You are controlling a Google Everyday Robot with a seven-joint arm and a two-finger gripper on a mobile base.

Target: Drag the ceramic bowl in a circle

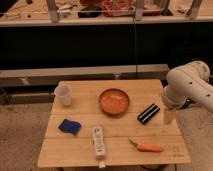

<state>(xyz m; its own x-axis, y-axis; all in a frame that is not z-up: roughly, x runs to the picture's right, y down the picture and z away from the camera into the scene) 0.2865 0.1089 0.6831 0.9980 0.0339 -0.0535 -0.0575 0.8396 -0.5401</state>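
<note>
The ceramic bowl (114, 101) is round, shallow and orange-red with a darker rim. It sits on the wooden table (75, 147), a little behind the middle. My gripper (170, 116) hangs from the white arm (189, 85) at the table's right edge, well to the right of the bowl and apart from it. A black box (148, 113) lies between the bowl and the gripper.
A small translucent white cup (63, 94) stands at the back left. A blue sponge (70, 126) lies front left. A white bottle (99, 141) lies at the front middle. A carrot (146, 146) lies front right. A dark shelf unit (100, 45) runs behind the table.
</note>
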